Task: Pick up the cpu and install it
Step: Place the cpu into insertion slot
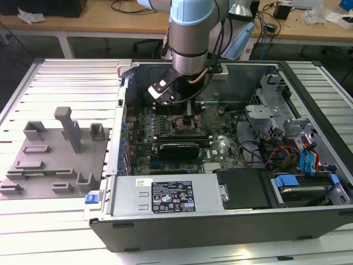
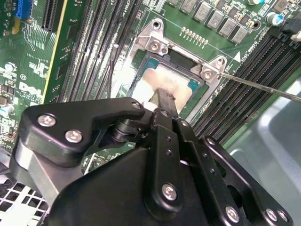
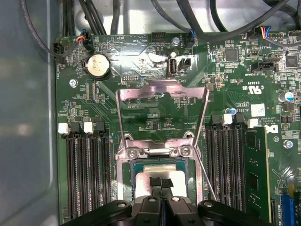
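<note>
The cpu (image 3: 178,173), a flat square chip with a silvery top, lies inside the motherboard socket frame (image 3: 160,149) in both wrist views; its top also shows as a pale square (image 2: 178,81). My gripper (image 3: 162,181) stands straight over the chip's middle, its two black fingers drawn together with the tips on or just above the metal top (image 2: 157,96). The socket's hinged metal plate (image 3: 162,92) is swung up and open. In the exterior view my gripper (image 1: 187,118) reaches down into the open computer case (image 1: 231,221).
Memory slots (image 3: 87,174) flank the socket on both sides, and a thin metal lever (image 2: 256,85) sticks out beside it. A grey parts fixture (image 1: 52,160) lies at the exterior view's left. Cables and drive cages (image 1: 287,138) crowd the case's right.
</note>
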`<state>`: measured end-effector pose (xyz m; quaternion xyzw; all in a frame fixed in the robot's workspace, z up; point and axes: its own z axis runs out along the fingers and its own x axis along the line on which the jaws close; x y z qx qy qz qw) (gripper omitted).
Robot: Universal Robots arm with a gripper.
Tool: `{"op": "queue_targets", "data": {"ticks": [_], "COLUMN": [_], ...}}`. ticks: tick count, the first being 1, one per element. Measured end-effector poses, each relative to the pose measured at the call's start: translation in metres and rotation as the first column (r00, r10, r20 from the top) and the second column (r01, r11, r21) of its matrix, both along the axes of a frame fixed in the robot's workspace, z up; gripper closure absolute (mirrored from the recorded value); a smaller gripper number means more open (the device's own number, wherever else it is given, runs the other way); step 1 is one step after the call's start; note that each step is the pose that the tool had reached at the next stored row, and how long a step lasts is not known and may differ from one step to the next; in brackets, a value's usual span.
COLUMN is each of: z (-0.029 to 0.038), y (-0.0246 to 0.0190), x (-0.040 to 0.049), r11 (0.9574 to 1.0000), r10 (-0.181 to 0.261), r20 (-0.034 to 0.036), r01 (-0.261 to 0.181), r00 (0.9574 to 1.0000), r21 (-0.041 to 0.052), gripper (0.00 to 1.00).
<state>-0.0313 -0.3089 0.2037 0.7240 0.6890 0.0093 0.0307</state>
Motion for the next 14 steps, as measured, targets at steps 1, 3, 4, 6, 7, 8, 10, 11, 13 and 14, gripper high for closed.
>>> {"op": "queue_targets", "data": {"ticks": [1, 3, 4, 6, 7, 8, 10, 11, 13, 14], "z": [-0.0004, -0.0010, -0.0010, -0.0012, -0.0011, -0.0011, -0.0012, -0.0012, -0.0005, 0.0002], "y": [0.0001, 0.0001, 0.0002, 0.0002, 0.0000, 0.0000, 0.0002, 0.0002, 0.0002, 0.0004], "x": [0.0000, 0.0001, 0.0001, 0.0001, 0.0000, 0.0001, 0.0002, 0.0002, 0.0002, 0.0003], "r11": [1.0000, 1.0000, 1.0000, 1.0000, 1.0000, 0.9998, 0.9996, 0.9996, 0.9996, 0.9996], "r10": [0.000, 0.000, 0.000, -0.001, -0.007, -0.018, -0.028, -0.028, -0.028, -0.028], "r20": [0.0003, 0.0005, 0.0004, 0.0006, 0.0005, 0.0004, 0.0006, 0.0006, 0.0009, 0.0014], "r01": [0.000, 0.000, 0.000, 0.001, 0.007, 0.018, 0.028, 0.028, 0.028, 0.028], "r00": [1.0000, 1.0000, 1.0000, 1.0000, 1.0000, 0.9998, 0.9996, 0.9996, 0.9996, 0.9996], "r21": [0.0006, 0.0009, 0.0008, 0.0010, 0.0010, 0.0009, 0.0012, 0.0013, 0.0019, 0.0027], "gripper": [0.89, 0.89, 0.89, 0.89, 0.89, 0.89, 0.89, 0.89, 0.89, 0.89]}}
